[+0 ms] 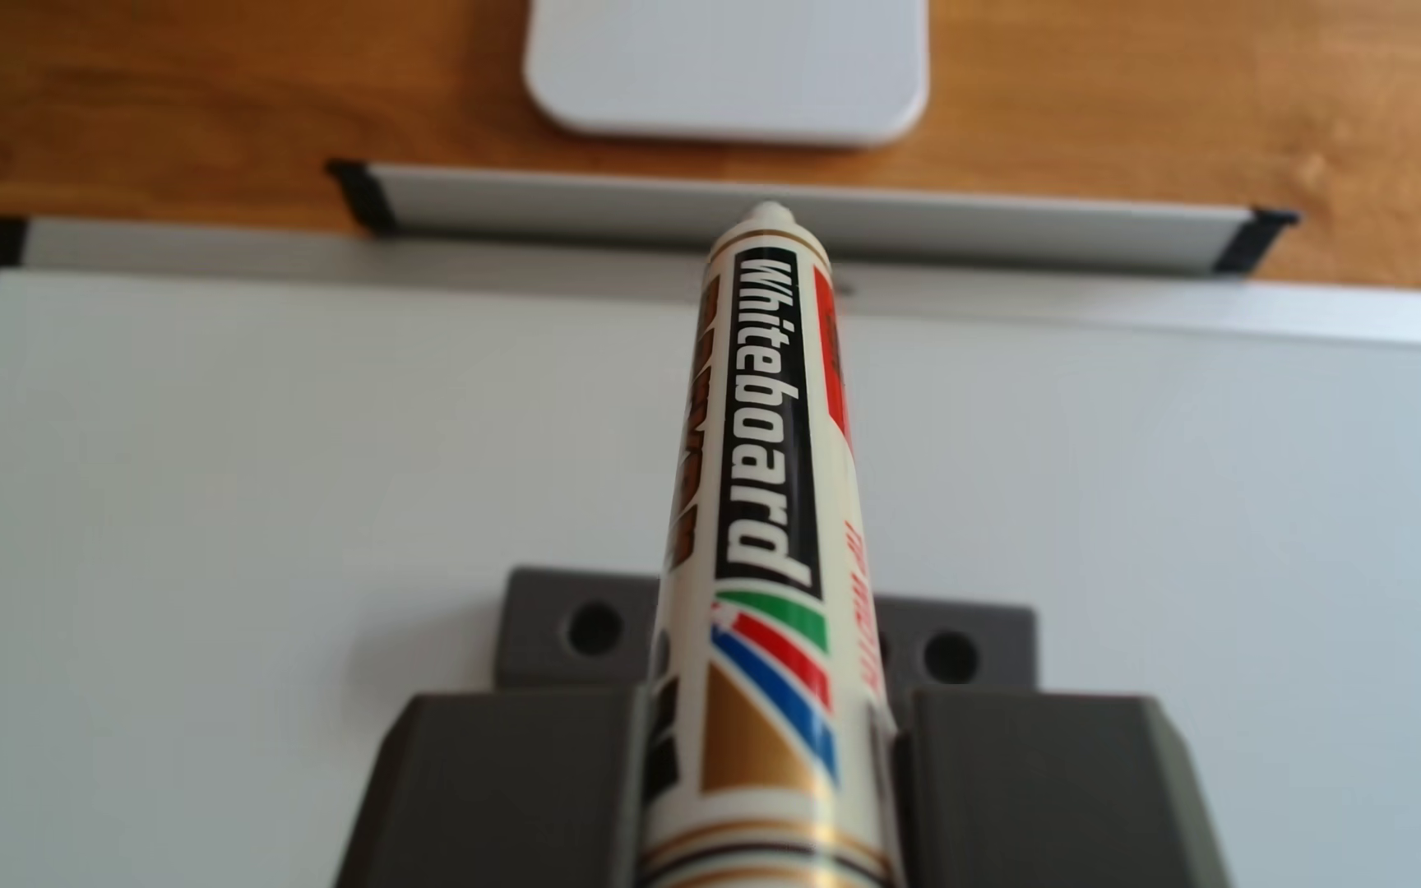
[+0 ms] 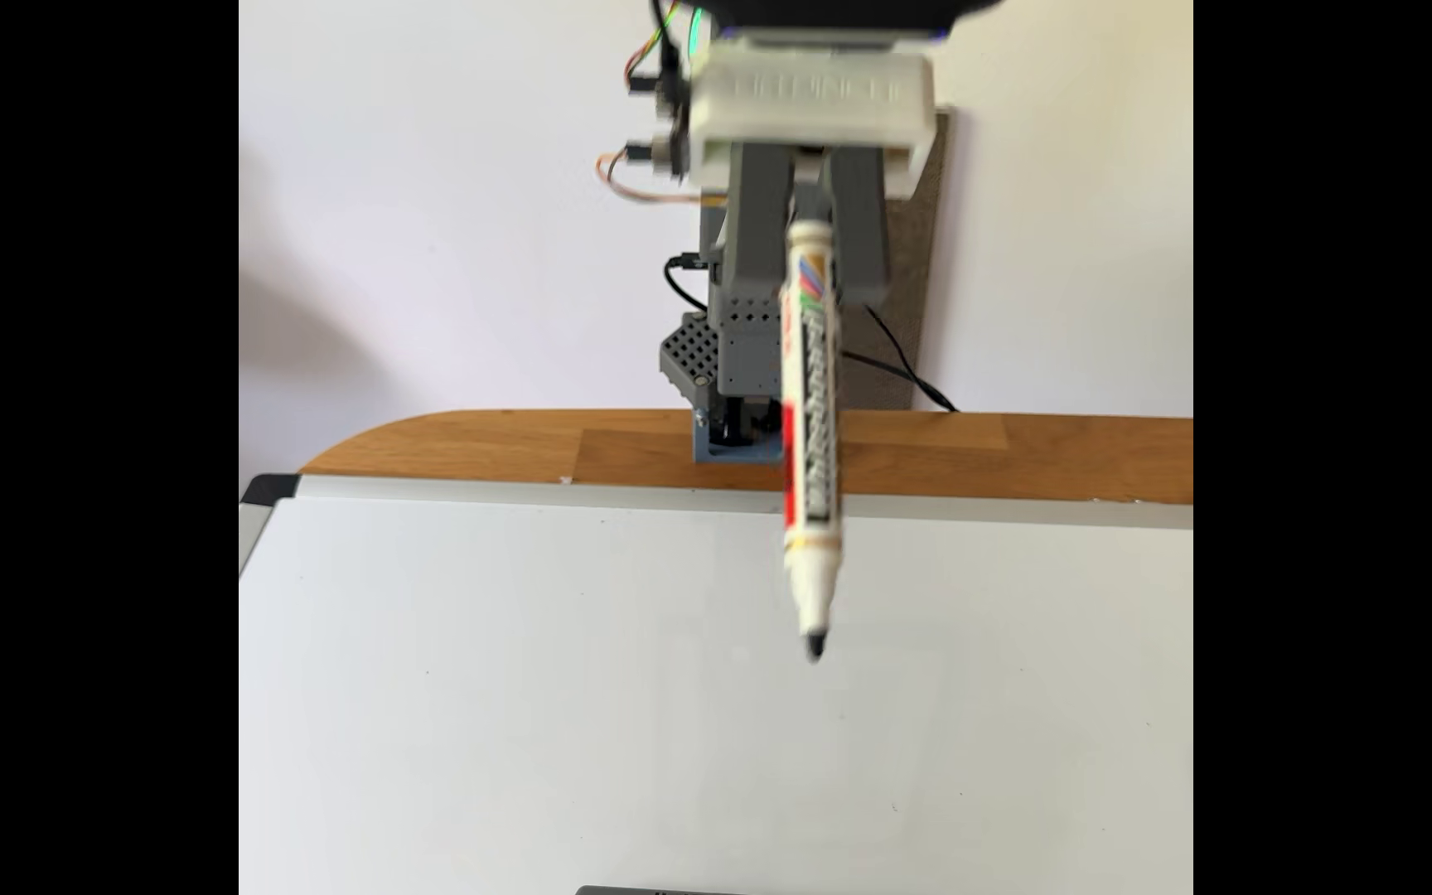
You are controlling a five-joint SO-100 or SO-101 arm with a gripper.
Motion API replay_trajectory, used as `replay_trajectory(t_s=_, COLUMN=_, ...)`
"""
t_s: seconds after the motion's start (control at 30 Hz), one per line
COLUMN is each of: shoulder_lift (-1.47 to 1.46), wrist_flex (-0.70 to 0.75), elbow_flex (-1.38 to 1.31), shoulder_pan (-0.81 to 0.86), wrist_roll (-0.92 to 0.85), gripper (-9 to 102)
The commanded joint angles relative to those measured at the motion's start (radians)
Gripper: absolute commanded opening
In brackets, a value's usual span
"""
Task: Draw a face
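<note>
Other view: the grey gripper (image 1: 775, 768) clamped the whiteboard marker (image 1: 763, 512) between its fingers (image 1: 511, 785), barrel pointing far over the whiteboard (image 1: 263, 512). Fixed view: the blurred marker (image 2: 809, 430) hung tip-down, apparently well above the board (image 2: 523, 688); the face was not discernible.

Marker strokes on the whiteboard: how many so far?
0. The whiteboard looks blank in both views; the marker tip hangs above it. The marker and grey holder could hide a small mark.

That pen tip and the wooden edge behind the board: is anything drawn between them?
No. In the fixed view, the whiteboard between the marker tip and the wooden table is bare white, bounded by its metal frame.
</note>
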Motion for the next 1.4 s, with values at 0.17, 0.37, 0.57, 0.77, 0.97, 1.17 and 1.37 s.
replay_trajectory(t_s=0.17, shoulder_lift=0.342, wrist_flex=-0.089, elbow_flex=0.436, shoulder_pan=-0.003, wrist_roll=0.002, gripper=-1)
replay_trajectory(t_s=0.37, shoulder_lift=0.480, wrist_flex=-0.118, elbow_flex=0.741, shoulder_pan=-0.026, wrist_roll=-0.023, gripper=-1)
replay_trajectory(t_s=0.57, shoulder_lift=0.529, wrist_flex=-0.097, elbow_flex=0.923, shoulder_pan=-0.132, wrist_roll=-0.103, gripper=-1)
replay_trajectory(t_s=0.77, shoulder_lift=0.522, wrist_flex=-0.097, elbow_flex=0.982, shoulder_pan=-0.230, wrist_roll=-0.244, gripper=-1)
replay_trajectory(t_s=0.97, shoulder_lift=0.520, wrist_flex=-0.167, elbow_flex=1.088, shoulder_pan=-0.250, wrist_roll=-0.876, gripper=-1)
replay_trajectory(t_s=1.17, shoulder_lift=0.517, wrist_flex=-0.383, elbow_flex=1.261, shoulder_pan=-0.242, wrist_roll=-1.293, gripper=-1)
replay_trajectory(t_s=1.37, shoulder_lift=0.462, wrist_flex=-0.488, elbow_flex=1.379, shoulder_pan=-0.209, wrist_roll=-1.296, gripper=-1)
